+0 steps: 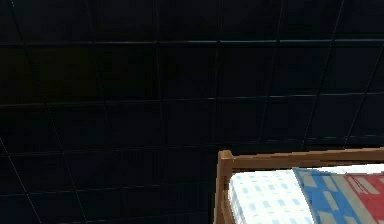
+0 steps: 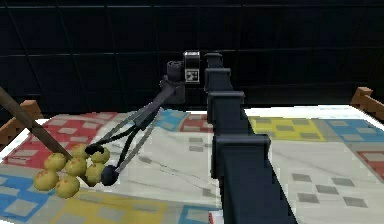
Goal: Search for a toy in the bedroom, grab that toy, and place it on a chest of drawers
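Dark arm (image 2: 240,150) ends with claw (image 2: 100,160) at yellow toy (image 2: 68,172) on bed (image 2: 320,160).

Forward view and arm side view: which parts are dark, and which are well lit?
Forward view: the black gridded surface is very dark, while the brown wooden bed frame and its white-and-coloured patchwork quilt are bright. Arm side view: the same contrast, a black backdrop above a brightly lit quilt; the yellow lumpy object shows clearly.
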### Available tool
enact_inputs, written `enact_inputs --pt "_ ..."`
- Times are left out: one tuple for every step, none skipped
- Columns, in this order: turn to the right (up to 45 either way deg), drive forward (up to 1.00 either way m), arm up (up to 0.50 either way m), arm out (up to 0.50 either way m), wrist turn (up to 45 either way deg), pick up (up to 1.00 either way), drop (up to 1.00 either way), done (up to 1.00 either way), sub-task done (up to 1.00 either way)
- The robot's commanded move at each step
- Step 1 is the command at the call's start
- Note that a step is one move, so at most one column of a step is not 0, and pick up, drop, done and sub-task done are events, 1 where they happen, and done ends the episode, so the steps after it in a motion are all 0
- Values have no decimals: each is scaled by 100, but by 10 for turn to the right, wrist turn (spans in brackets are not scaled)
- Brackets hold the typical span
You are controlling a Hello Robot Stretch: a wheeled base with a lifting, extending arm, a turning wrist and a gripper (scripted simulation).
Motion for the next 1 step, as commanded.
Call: enact_inputs --pt "0 0 0 -34 0 0 0 0 0"
